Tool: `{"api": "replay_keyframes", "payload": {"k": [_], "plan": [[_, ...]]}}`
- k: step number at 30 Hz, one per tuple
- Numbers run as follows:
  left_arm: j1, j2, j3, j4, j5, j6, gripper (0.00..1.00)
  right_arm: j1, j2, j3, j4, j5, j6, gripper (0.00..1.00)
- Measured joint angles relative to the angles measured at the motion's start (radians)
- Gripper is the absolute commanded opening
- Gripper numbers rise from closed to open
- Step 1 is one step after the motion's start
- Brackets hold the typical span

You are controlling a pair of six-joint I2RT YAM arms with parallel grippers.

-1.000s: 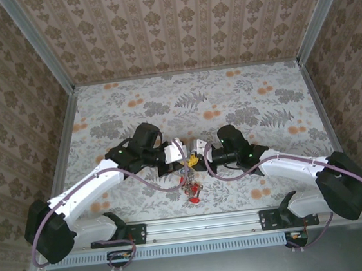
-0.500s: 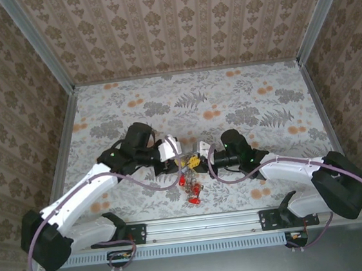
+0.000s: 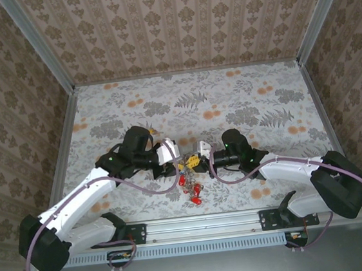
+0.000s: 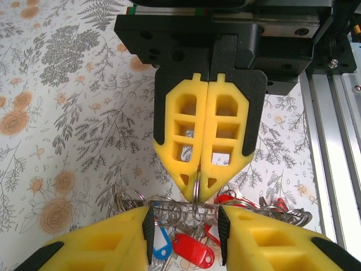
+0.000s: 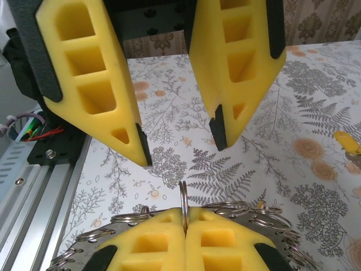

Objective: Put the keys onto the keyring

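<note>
The keyring [image 5: 183, 204] is thin, stiff wire, light and slippery. The keys [image 4: 190, 251] strung under it are small, with loose coloured plastic heads, so the bundle will swing and twist if held off-centre; the bare wire is the place to pinch. My right gripper [image 5: 184, 240] does just that; its jaws are closed tight on the ring's edge, holding it upright over the table [image 5: 316, 96], near the front, between my two arms. My left gripper [image 4: 183, 240] faces it, partly open, one finger on either side of the bundle, holding nothing. What looks like a yellow-headed key [image 5: 346, 141] lies on the table off to one side.
</note>
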Motion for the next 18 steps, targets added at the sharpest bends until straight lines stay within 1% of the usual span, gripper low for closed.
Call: {"api": "replay_keyframes", "payload": {"k": [4, 8, 12, 13, 18], "plan": [[-0.006, 0.011, 0.0, 0.014, 0.004, 0.0, 0.36, 0.0, 0.0, 0.0, 0.0, -0.004, 0.0, 0.0], [-0.02, 0.025, 0.0, 0.02, 0.005, -0.004, 0.28, 0.0, 0.0, 0.001, 0.0, -0.012, 0.0, 0.0], [-0.03, 0.039, 0.0, 0.027, 0.007, -0.004, 0.27, 0.0, 0.0, 0.002, 0.0, -0.018, 0.0, 0.0], [-0.034, 0.042, 0.0, 0.029, 0.007, -0.004, 0.25, 0.0, 0.0, 0.003, 0.0, -0.019, 0.0, 0.0], [-0.035, 0.053, 0.0, 0.031, 0.007, 0.004, 0.04, 0.0, 0.0, 0.005, 0.0, -0.019, 0.0, 0.0]]}}
